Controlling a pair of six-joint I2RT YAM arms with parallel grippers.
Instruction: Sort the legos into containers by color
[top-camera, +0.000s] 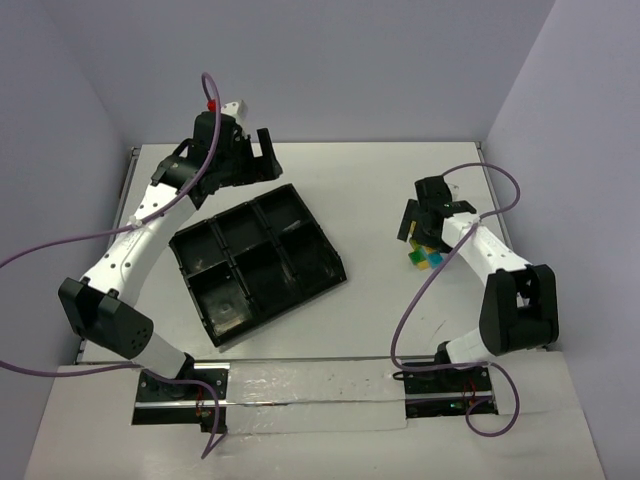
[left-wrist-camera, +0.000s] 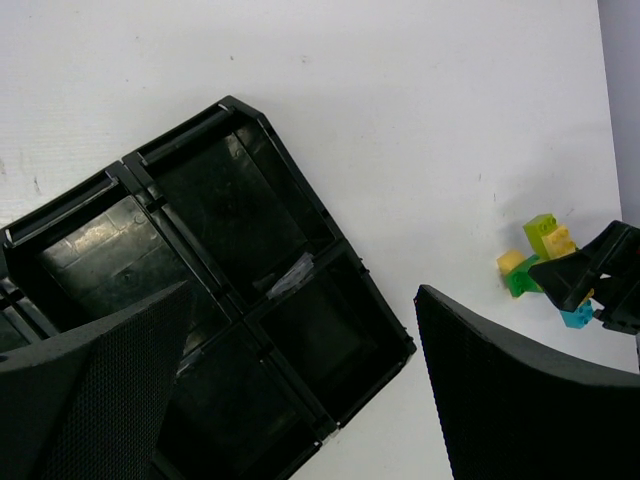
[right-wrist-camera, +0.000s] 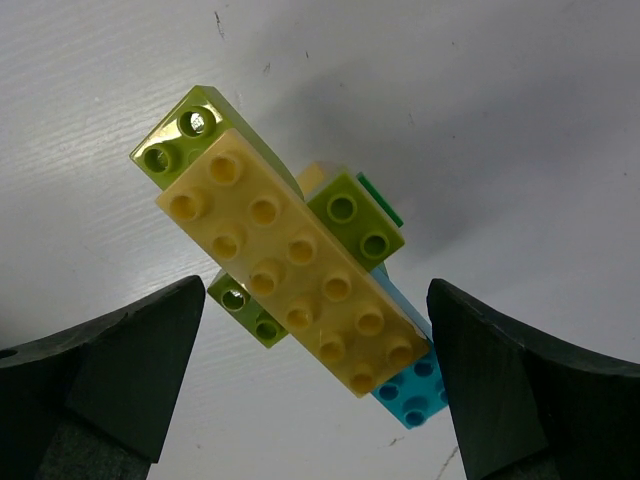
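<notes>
The right hand (right-wrist-camera: 318, 352), its fingers spread wide and holding nothing, hangs over a small heap of legos (top-camera: 428, 258) on the white table (top-camera: 370, 190), to the right of the black tray (top-camera: 320, 235) and well apart from it. No brick shows in any of the tray's six compartments, so the sorting looks barely begun.

The wrist view shows a long pale yellow brick (right-wrist-camera: 290, 265) lying on top of the heap, slanted across the gap between the fingers. A lime brick (right-wrist-camera: 185, 140) juts from under its far end, a green brick (right-wrist-camera: 355, 215) sits against its side, and a light blue brick (right-wrist-camera: 410, 390) peeks from beneath its near end. Whether any of them are pressed together cannot be told.

The yellow brick looks the likely first pick. Since it lies at a slant, the wrist would do well to turn until the fingers face its two long sides squarely, then come down only as deep as that top brick. A skewed pinch could spin it or scatter the bricks beneath. A slow lift would show whether a neighbour is clinging to it.

The left hand (top-camera: 262, 150), also spread and holding nothing, hovers beyond the tray's far corner, out of the way.
</notes>
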